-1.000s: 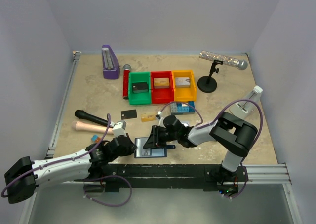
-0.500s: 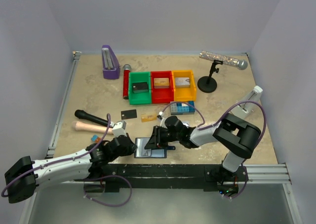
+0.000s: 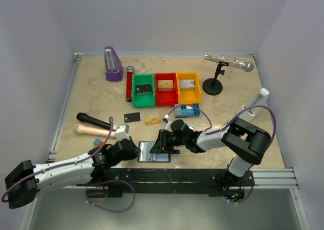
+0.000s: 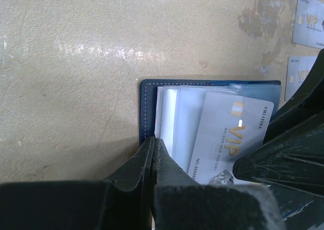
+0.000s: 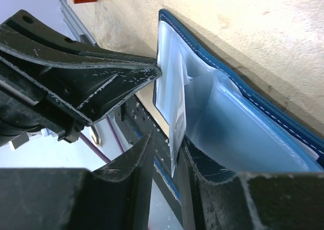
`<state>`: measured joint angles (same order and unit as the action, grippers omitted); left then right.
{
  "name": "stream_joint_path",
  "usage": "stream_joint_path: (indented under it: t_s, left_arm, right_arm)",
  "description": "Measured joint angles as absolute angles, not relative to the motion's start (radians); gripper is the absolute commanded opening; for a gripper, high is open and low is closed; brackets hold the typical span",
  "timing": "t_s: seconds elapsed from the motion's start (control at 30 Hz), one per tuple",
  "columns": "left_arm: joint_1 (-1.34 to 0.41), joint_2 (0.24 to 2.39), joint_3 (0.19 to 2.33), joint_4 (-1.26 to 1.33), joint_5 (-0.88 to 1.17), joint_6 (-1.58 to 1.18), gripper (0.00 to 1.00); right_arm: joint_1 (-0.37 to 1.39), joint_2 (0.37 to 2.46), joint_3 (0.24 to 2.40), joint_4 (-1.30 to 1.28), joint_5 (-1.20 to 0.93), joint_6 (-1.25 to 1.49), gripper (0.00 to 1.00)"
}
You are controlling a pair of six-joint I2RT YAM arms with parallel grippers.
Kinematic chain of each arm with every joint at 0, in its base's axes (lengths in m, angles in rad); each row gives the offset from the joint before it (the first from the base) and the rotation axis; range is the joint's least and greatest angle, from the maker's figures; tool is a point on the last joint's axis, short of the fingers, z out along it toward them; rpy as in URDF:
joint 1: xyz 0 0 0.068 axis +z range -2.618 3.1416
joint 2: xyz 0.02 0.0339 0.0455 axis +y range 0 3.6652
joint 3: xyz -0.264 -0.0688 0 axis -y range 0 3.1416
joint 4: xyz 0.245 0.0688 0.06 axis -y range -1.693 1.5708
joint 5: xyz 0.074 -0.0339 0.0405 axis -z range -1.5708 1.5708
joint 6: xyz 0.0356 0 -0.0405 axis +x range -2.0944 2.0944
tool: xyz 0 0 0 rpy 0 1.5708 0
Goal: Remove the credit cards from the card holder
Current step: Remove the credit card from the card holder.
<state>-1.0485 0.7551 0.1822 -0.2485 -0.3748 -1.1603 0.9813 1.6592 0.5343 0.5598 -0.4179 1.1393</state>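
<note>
The navy card holder (image 3: 147, 150) lies open at the table's near edge, with its pale pockets up (image 4: 148, 108) (image 5: 263, 113). My left gripper (image 3: 135, 150) (image 4: 154, 141) is shut with nothing between its fingers. Its tips press on the holder's left inner edge. A silvery credit card (image 4: 228, 133) (image 5: 179, 113) sticks partly out of a pocket. My right gripper (image 3: 158, 146) (image 5: 168, 139) straddles this card's free edge. The card rests against one finger and a gap remains at the other. A black card (image 3: 132, 117), a gold-tan card (image 3: 151, 120) and two silvery cards (image 4: 309, 22) lie loose on the table.
Green (image 3: 143, 90), red (image 3: 165, 88) and yellow (image 3: 188, 86) bins stand mid-table. A blue studded plate (image 3: 186, 110) lies just behind my right arm. A black-handled tool (image 3: 93, 121) lies at the left. A microphone stand (image 3: 212, 85) and a purple metronome (image 3: 113, 64) are farther back.
My right gripper's jaws have narrowed a little around the silvery card, and the right arm has shifted slightly. The left arm and the holder have stayed put.
</note>
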Motion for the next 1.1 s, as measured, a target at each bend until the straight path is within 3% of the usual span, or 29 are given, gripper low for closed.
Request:
stream_joint_path:
  t_s: [0.2,0.7,0.83,1.1]
  left_arm:
    - [-1.048,0.756,0.183,-0.249,-0.375,-1.160,0.00]
    - [-1.048,0.755,0.183,-0.252,-0.378,-1.168,0.00]
    - [-1.048,0.755,0.183,-0.252,-0.378,-1.168,0.00]
    - [-1.048,0.755,0.183,-0.253,-0.381,-1.172,0.00]
  right_arm:
    - [0.981,1.657,0.531,0.550,-0.410,1.135,0.17]
    - [0.969,1.627,0.501,0.524,-0.384,1.126,0.09]
    - [0.966,1.614,0.495,0.514,-0.382,1.125,0.00]
    - [0.953,1.501,0.482,0.406,-0.346,1.102,0.00]
